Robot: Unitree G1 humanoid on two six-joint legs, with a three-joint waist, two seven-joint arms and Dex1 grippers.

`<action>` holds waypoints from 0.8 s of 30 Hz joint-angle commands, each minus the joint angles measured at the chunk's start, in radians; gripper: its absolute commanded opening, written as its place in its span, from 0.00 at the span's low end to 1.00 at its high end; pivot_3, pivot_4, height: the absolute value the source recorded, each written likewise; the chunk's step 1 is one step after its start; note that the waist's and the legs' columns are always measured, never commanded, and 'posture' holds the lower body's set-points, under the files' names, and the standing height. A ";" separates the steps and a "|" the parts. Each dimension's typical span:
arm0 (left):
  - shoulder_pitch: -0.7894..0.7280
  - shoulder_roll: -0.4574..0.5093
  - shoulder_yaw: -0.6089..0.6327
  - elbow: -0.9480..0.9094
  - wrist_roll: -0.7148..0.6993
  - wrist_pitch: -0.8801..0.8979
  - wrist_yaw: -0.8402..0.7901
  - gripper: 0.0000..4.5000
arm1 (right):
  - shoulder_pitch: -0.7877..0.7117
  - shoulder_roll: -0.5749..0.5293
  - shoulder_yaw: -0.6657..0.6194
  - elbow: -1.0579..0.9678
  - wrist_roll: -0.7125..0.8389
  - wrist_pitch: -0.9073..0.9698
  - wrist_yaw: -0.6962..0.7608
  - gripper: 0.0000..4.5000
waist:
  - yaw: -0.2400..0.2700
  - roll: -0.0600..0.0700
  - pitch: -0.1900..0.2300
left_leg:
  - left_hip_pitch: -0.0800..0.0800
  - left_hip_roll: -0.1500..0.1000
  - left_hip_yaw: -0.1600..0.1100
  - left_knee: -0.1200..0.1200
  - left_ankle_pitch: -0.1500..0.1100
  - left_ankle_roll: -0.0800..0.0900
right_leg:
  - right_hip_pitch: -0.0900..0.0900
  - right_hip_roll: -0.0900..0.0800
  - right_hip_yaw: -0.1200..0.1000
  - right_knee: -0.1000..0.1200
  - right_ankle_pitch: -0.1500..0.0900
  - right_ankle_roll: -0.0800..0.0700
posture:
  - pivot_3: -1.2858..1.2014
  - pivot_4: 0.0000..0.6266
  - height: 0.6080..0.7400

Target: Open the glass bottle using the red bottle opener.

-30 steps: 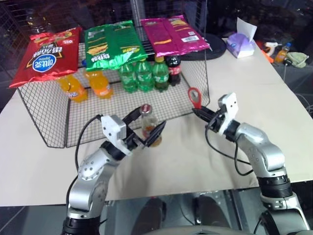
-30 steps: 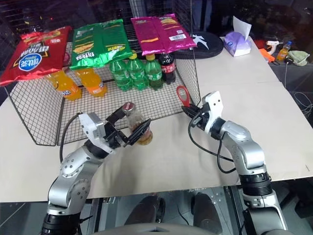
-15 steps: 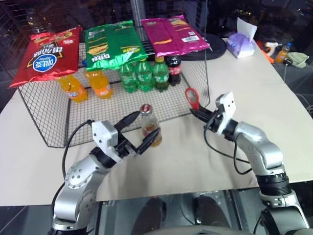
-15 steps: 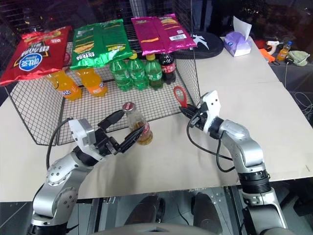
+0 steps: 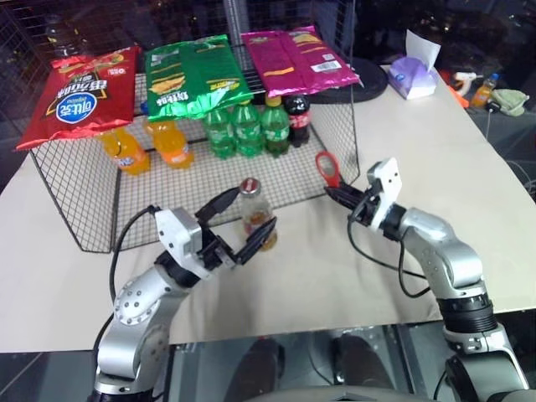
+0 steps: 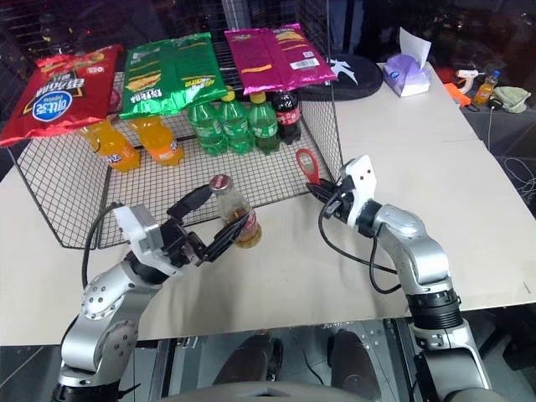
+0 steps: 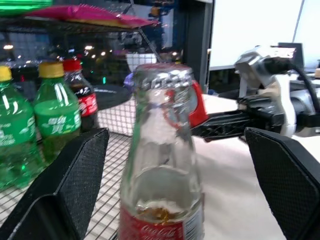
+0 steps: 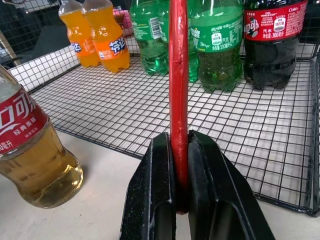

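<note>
Two grippers are over the table (image 5: 469,159), both near the front edge of the wire rack (image 5: 100,209).

Left gripper (image 5: 239,224): jaws spread wide, holding nothing. The bottle (image 5: 254,214) stands upright on the table between the two fingers (image 7: 75,175), with a gap to each side in the wrist view; no contact is visible. Its cap (image 7: 162,77) is on, and its neck rises above the fingertips. Amber liquid fills the lower part, with a red-and-white label around the body.

Right gripper (image 5: 333,193): jaws clamped on the handle of the opener (image 5: 328,167). The opener stands up out of the jaws, ring head uppermost, its thin edge toward the wrist camera. The two pads (image 8: 160,195) press against both flat faces of the handle. The opener is well apart from the bottle, seen between the left gripper's fingers, and behind the bottle's neck in the left wrist view. The bottle sits clear of the right jaws, to one side and beyond them.

Beyond both grippers, inside the rack: orange sodas (image 5: 142,146), green bottles (image 5: 247,126) and one cola (image 5: 298,117). Three snack bags (image 5: 193,71) lie on top of the rack. One tissue box (image 5: 414,75) rests at the far side of the table.
</note>
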 commanded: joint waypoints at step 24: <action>-0.061 -0.073 -0.025 0.135 0.067 -0.149 -0.015 0.99 | -0.052 0.000 -0.006 0.001 -0.006 -0.034 0.025 0.00 | -0.001 0.000 0.000 | 0.000 0.000 0.000 0.000 0.000 0.000 | 0.000 0.000 0.000 0.000 0.000 0.000 | 0.52 0.24 1.00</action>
